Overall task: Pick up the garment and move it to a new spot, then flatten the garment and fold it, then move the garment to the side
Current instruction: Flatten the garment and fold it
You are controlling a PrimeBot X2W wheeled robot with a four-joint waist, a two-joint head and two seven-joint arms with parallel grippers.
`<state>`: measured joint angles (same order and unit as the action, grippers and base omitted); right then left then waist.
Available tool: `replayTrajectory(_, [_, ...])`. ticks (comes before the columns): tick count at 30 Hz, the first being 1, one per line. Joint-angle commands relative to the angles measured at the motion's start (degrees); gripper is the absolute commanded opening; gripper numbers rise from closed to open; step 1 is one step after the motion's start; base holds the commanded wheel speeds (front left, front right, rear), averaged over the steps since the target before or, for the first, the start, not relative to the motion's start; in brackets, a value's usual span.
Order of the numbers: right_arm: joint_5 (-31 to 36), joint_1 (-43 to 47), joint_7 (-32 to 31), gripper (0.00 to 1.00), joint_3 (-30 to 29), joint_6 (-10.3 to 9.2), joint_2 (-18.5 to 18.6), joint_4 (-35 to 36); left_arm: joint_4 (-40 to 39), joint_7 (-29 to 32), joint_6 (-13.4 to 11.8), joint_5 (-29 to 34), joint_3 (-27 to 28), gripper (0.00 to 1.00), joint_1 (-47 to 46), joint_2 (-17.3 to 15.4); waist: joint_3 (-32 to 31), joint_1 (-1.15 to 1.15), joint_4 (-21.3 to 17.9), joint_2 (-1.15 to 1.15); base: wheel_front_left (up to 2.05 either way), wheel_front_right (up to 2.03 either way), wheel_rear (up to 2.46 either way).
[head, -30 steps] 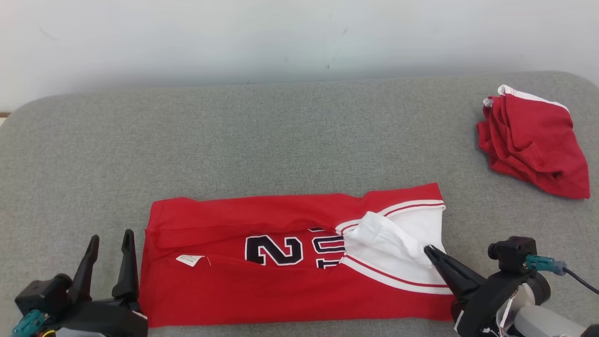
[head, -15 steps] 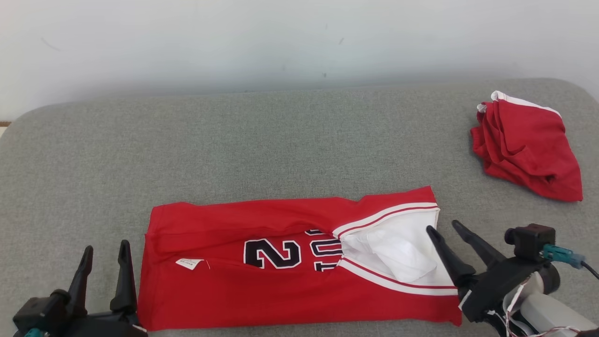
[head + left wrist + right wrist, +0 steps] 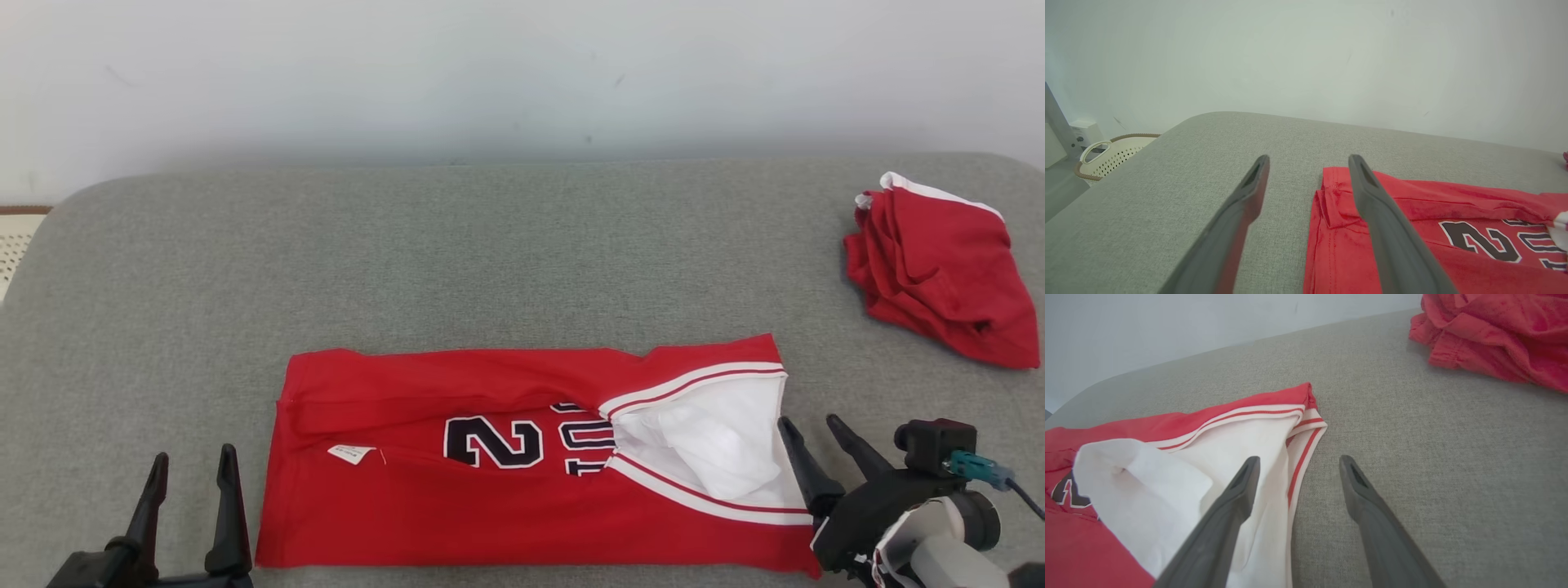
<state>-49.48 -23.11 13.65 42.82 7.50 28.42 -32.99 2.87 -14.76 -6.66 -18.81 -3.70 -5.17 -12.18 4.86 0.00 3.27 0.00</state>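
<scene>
Two dark long-fingered tools logged. Noted right tool [image 3: 808, 425] a second back pinched shut on the white inner flap [image 3: 710, 441] of the red numbered basketball jersey [image 3: 490, 506]; now let go, spread wide, empty, drawn back just off the striped collar end. Left the flap lying slack inside the neckline. Found left tool [image 3: 193, 457] wide open too, holding nothing, just beside the hem end. Located jersey folded lengthwise near front edge of grey fabric-covered bench [image 3: 490, 245], well apart from crumpled red garment [image 3: 939, 278]. Reads as tuck finished; probably right tool grips collar end again next.
</scene>
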Motion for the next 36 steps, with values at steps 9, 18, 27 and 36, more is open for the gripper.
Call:
replayTrajectory(9, [2.45, -2.36, -4.39, 1.00, -1.35, -0.02, -4.21, -6.27, -0.50, -0.48, 0.39, 1.43, 0.60, 1.00, 1.03, 1.73, 0.92, 0.00, 2.20, 0.00, 0.00, 0.00, 0.00])
replayTrajectory(18, [1.45, -1.99, -7.96, 0.00, 0.22, 0.00, -5.55, -7.35, -0.04, -0.48, 1.24, 2.21, 1.71, 1.00, 1.17, 2.99, 0.87, 0.00, 2.75, 0.00, 0.00, 0.00, 0.00])
replayTrajectory(27, [-0.10, -1.96, -6.34, 0.00, -0.55, -0.02, -2.93, -5.84, 0.46, -0.48, 1.91, 2.75, 2.73, 1.00, 1.64, 4.06, 0.27, 0.00, 1.94, 0.00, 0.00, 0.00, 0.00])
replayTrajectory(36, [-0.62, -1.74, -4.83, 0.00, -3.59, -0.03, 1.88, -5.70, 0.84, -0.49, 2.67, 2.98, 3.57, 1.00, 1.97, 4.89, -0.62, 0.00, 0.97, 0.00, 0.00, 0.00, 0.00])
